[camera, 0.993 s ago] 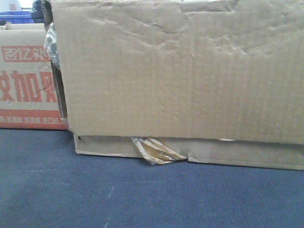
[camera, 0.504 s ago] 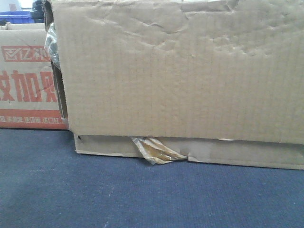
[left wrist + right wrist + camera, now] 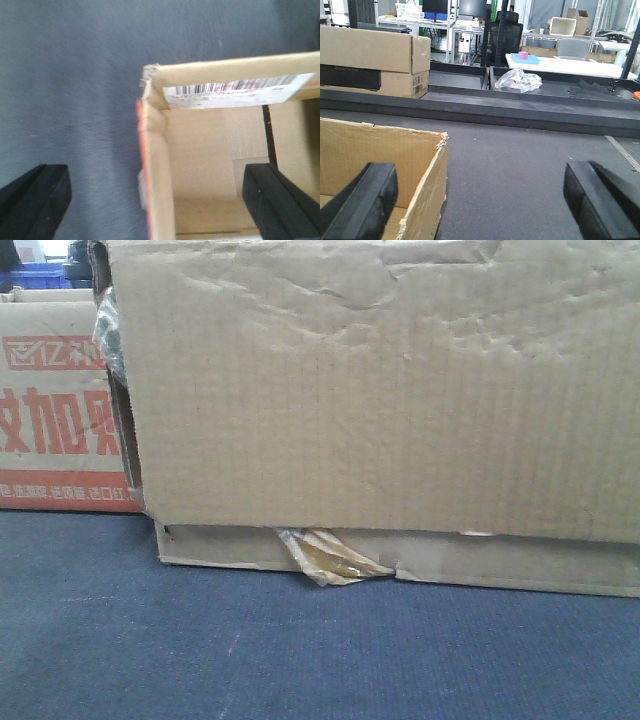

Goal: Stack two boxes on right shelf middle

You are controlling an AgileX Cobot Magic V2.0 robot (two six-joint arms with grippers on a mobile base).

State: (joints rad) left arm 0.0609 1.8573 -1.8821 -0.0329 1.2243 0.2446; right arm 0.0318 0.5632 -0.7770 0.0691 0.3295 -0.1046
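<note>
Since the earlier front views almost nothing has shifted. The boxes lie as they did, and only a dark shape has come into the far top-left corner, too cut off to name.

Nearest in the front view is blue-grey carpet [image 3: 300,660]. On it lies the flatter box [image 3: 500,565], torn yellowish tape [image 3: 330,558] curling from its front edge. The large box [image 3: 380,390] sits directly on top of it, its wrinkled face filling most of the picture and running off the top and right edges. Left of the large box and behind it stands a printed carton [image 3: 50,420] with red characters, half hidden. A blue bin [image 3: 35,278] shows above that.

The left gripper [image 3: 155,200] is spread wide, one finger on each side of the wall of an open carton [image 3: 210,150]. This carton has a barcode label [image 3: 235,90] inside its rim and orange print on its outer face. The picture is blurred.

The right gripper [image 3: 480,205] is also spread wide, its left finger over the inside of a torn-rimmed carton [image 3: 380,145]. I cannot tell whether either carton is the large box.

Past the torn-rimmed carton come dark carpet and a low dark ledge [image 3: 520,112]. On the ledge are a banded brown box [image 3: 375,60] and a crumpled plastic bag [image 3: 519,80].
</note>
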